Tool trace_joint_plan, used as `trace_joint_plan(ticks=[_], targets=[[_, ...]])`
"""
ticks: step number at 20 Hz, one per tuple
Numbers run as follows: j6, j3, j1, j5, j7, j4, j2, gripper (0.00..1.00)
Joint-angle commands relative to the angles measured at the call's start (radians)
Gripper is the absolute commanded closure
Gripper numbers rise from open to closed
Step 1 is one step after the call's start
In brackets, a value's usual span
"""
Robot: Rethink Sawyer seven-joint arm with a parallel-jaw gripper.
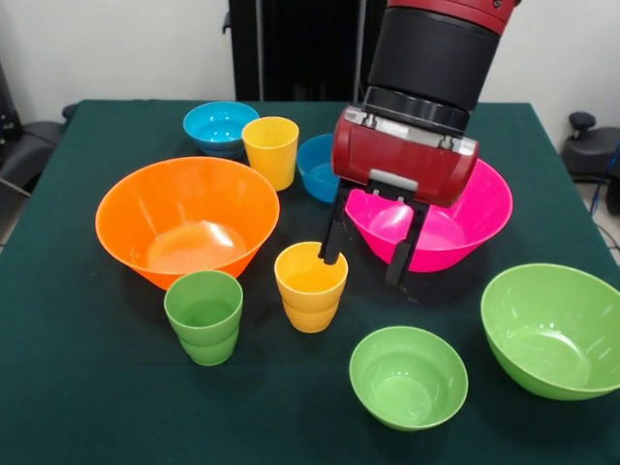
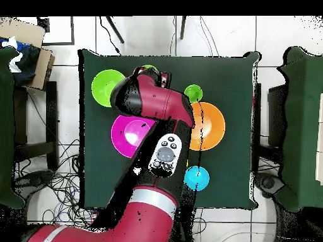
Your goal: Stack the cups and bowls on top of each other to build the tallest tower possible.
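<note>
**Open gripper beside the orange-yellow cup**

Far left of the jaws sits the large orange bowl (image 1: 186,218), the green cup (image 1: 204,316) in front of it. The orange-yellow cup (image 1: 310,286) stands upright just left of the gripper (image 1: 365,260), whose fingers are spread and hold nothing; one finger (image 1: 334,232) hangs at the cup's rim. Behind the jaws lies the hot pink bowl (image 1: 455,228); right, the large lime green bowl (image 1: 552,329).

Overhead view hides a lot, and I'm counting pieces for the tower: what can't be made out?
- Overhead: the arm covers the cups, the darker blue bowl and the small lime green bowl.
- Front: the pincer hides part of the pink bowl.
- No red-pink small bowl shows.
</note>
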Motion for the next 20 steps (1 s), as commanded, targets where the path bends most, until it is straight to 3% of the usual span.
trace_joint_plan(ticks=[1, 10, 20], targets=[[0.167, 0.048, 0.025, -0.021, 0.133, 0.198, -0.094, 0.0], [0.279, 0.036, 0.046, -0.02, 0.125, 0.262, -0.15, 0.0], [0.244, 0.046, 0.043, -0.024, 0.13, 0.28, -0.157, 0.0]])
